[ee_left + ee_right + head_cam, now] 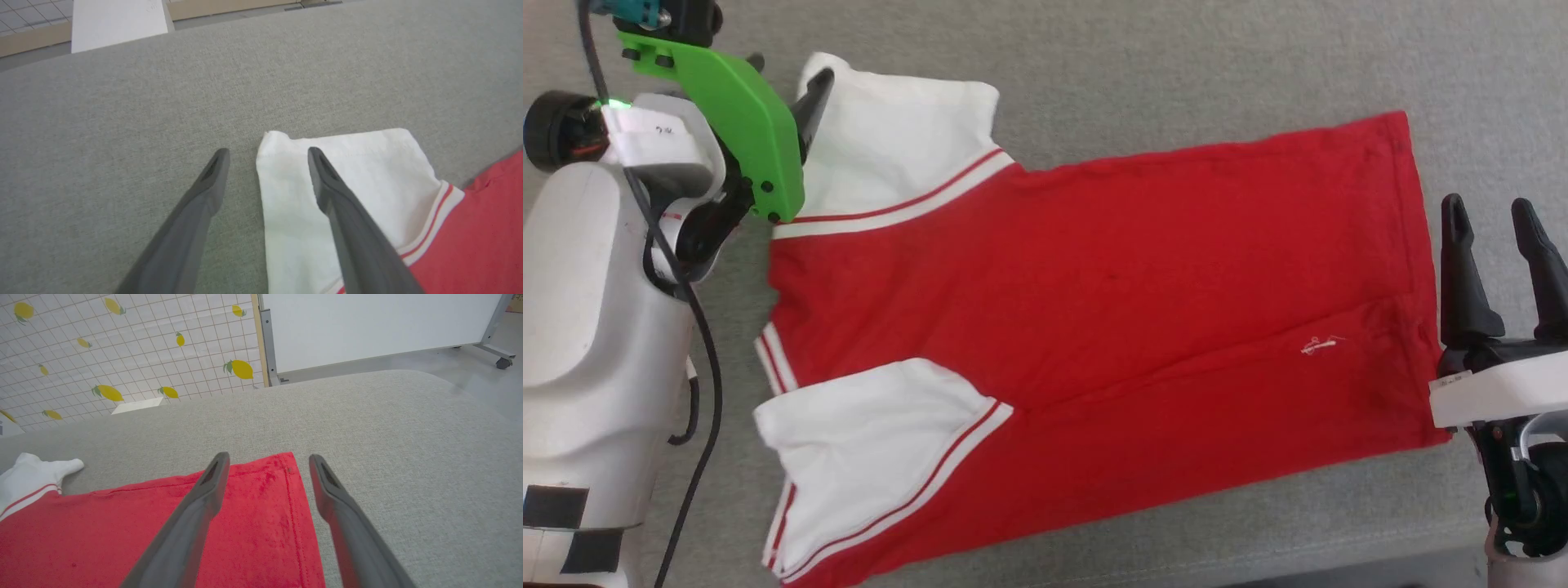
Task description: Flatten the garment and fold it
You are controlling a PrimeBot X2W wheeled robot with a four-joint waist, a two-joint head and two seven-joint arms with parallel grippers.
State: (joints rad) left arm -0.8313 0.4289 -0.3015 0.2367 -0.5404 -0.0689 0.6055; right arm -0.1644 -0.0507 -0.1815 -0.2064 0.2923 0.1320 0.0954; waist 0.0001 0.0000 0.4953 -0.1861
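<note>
The garment (pixel 1094 269) lies spread on the grey surface, plain red side up, white sleeves to the left and hem to the right. Its near long edge is folded over onto the body, with the near sleeve (pixel 866 457) on top. My left gripper (pixel 792 65) hovers open at the far sleeve (pixel 890 131). In the left wrist view the left gripper (pixel 268 152) straddles the sleeve's (pixel 367 183) edge, one finger over white cloth and one over grey. My right gripper (pixel 1486 204) stands open just past the hem. In the right wrist view the right gripper (pixel 268 457) frames the hem's far corner (pixel 282 469).
The grey padded surface (pixel 1176 65) extends beyond the garment on all sides; its front edge (pixel 1339 563) runs along the bottom right. Past the far edge stand a white wheeled board (pixel 367 326) and a lemon-patterned tiled area (pixel 122 355).
</note>
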